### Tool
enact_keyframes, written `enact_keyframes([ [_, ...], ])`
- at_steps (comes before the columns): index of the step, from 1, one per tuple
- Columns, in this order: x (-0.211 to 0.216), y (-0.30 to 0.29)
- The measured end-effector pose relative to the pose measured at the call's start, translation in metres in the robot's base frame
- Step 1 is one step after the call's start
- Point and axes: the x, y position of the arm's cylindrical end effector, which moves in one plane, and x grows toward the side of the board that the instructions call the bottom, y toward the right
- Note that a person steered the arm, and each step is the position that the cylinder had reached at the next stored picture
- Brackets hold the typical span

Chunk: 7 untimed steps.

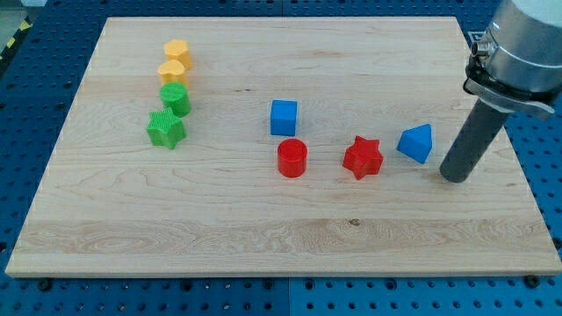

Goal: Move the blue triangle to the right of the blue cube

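blue triangle (416, 143): wedge, upright | my tip (454, 176): just right | claw: none fitted

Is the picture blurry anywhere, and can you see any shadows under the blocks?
In the camera view, the blocks look sharp: the blue triangle, blue cube and red star have crisp edges. The light is soft and even, so each block casts only a faint, small shadow at its base. No strong glare shows on the wooden board. My tip, at the triangle's right, is sharp too.
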Motion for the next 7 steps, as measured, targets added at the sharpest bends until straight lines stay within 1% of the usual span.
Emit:
enact_keyframes([
  [2,-0.028,-0.005],
  [4,-0.03,-0.029],
  [6,-0.052,-0.035],
  [7,-0.056,-0.054],
])
